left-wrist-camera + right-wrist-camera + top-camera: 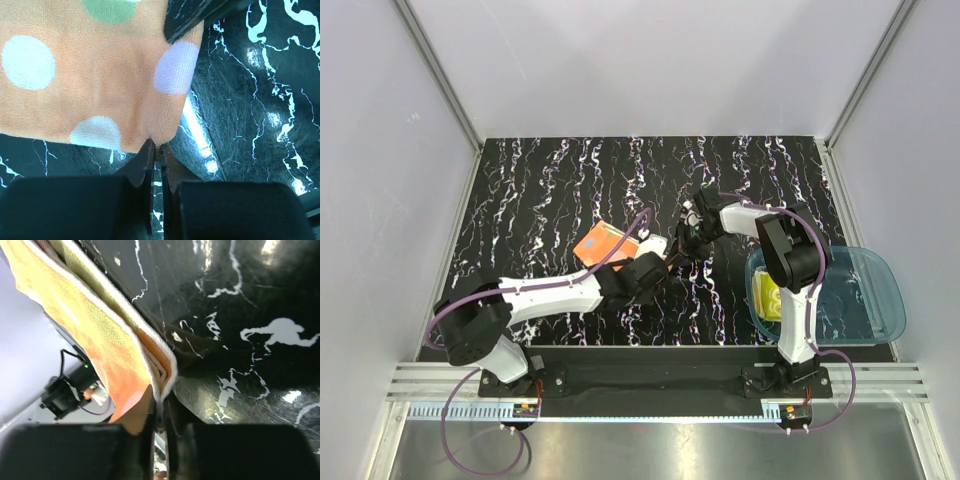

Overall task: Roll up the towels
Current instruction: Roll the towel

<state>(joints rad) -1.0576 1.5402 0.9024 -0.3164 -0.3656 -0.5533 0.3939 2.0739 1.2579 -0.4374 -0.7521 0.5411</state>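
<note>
The fingers (145, 165) of the left gripper (156, 155) were seen in the left wrist view pressed together on the near corner of the orange towel (95, 75), with a pinch of its edge clamped between them. In the same view the cloth was spread away from the jaws, its pale polka dots showing against the orange pile, and a dark part of the other arm was laid over its far right corner. In the right wrist view the right gripper (161, 407) was likewise shut on a folded, white-edged rim of the orange towel (125, 360), the layers being gathered between the fingers (147, 405) and the cloth lifted off the surface. Beneath both, the black marbled table (550, 180) was visible. From the top camera the left gripper (650, 268) and the right gripper (688, 240) were seen close together near the table's middle, with the orange towel (600, 243) held between and just left of them. Well apart, at the right side of the table beside the right arm's base, the blue tray (865, 300) was placed, and the yellow towel (770, 300) was lying inside it near its left wall.
</note>
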